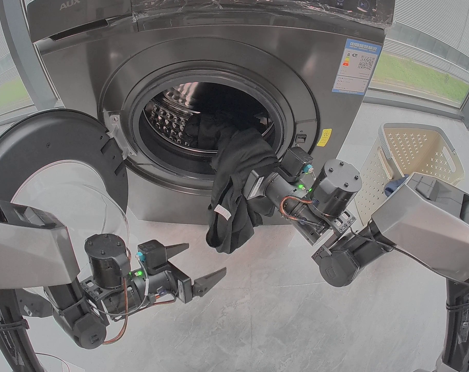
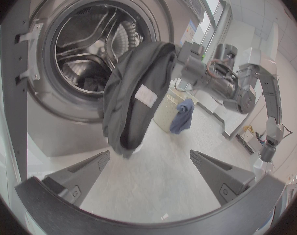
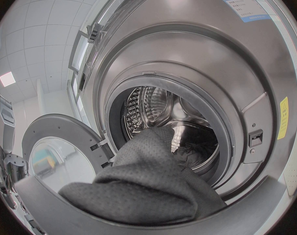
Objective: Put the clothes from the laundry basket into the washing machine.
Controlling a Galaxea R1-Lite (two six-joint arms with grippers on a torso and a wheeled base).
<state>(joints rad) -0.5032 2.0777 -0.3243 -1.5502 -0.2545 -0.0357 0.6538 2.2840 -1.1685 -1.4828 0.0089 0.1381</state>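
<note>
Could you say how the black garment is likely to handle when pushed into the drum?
Probably floppy: the black garment drapes from the right gripper, its tail hanging below the drum opening. Pushed, it likely bunches, and the tail may snag on the rim.

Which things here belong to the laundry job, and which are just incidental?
Job: black garment held by the right gripper at the mouth of the washing machine; open door; laundry basket with a blue garment over its rim; open left gripper.
Incidental: label and yellow sticker on the machine front.
</note>
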